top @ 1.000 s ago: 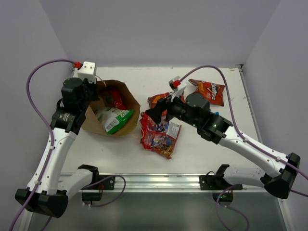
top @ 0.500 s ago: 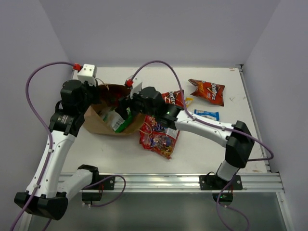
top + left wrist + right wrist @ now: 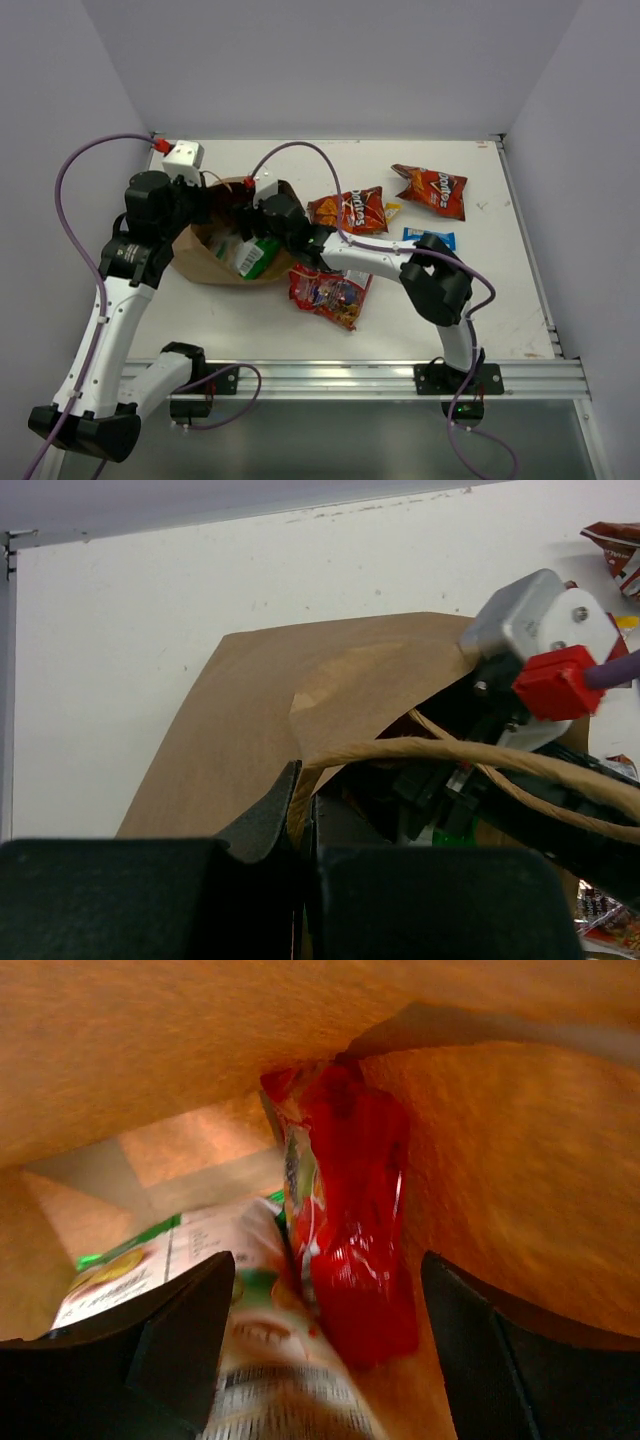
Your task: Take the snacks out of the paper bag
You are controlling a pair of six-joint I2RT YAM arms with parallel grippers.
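**Fingers (image 3: 170, 1350) of the right gripper (image 3: 325, 1270) spread inside the paper bag (image 3: 195, 262)**

From above, the bag hides the fingers of the right gripper. Only the wrist view shows its fingers standing on both sides of a red candy bag (image 3: 350, 1210), apart from it, with a white-green chip bag (image 3: 250, 1360) just beside. The left gripper (image 3: 300, 790) is pressed together on the bag's rim, near the twisted handle (image 3: 450, 752). One second ago the right arm was over the table (image 3: 500, 310); now it reaches into the mouth of the bag. The brown walls are close around the fingers. Farther right, two Doritos bags (image 3: 350, 210) lie in open room.
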